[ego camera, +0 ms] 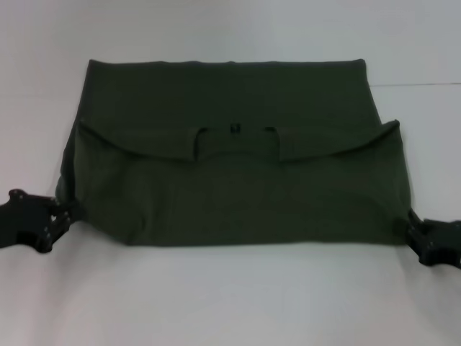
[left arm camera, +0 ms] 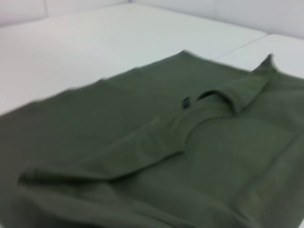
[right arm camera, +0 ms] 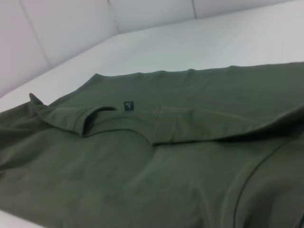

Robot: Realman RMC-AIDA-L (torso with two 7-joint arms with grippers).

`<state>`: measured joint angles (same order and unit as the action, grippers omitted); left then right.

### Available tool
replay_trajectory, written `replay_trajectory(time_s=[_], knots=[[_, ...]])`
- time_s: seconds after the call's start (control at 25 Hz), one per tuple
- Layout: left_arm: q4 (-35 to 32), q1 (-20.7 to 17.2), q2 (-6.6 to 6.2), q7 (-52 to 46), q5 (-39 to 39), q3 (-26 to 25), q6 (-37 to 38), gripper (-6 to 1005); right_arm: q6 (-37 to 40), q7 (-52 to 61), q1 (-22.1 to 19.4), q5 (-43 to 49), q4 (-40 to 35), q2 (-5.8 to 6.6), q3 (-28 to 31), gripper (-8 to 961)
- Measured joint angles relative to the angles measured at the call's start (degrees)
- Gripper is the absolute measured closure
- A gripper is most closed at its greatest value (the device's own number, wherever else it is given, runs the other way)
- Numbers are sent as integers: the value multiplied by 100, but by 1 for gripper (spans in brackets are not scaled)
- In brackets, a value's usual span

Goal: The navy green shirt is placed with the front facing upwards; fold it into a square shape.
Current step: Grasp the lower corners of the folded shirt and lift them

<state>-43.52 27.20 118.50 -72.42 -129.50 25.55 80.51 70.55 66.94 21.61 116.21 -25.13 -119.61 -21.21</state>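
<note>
Dark olive-green cloth, the navy green shirt lies folded on the white table, plain side up, neck edge across its middle; the left gripper pinches its near left corner; the right gripper touches the near right corner, grip unclear.

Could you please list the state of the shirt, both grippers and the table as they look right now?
Shirt: folded once, plain side up, collar edge lying across its middle.
Left gripper: at the shirt's near left corner.
Right gripper: at the shirt's near right corner.
Table: white, shirt lying flat on it.
</note>
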Motion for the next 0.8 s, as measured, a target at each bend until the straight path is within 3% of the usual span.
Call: replay_trajectory(time_s=[0.32,0.8], knots=[[-201,-505,90,806,-28,-713,1160,957,1153,-874,-744,-11,-146,0,479,908],[-644,-1488,297,2062,-124,-822,2705,957,2266,-1684,-1836,70,-431,9,822,907]])
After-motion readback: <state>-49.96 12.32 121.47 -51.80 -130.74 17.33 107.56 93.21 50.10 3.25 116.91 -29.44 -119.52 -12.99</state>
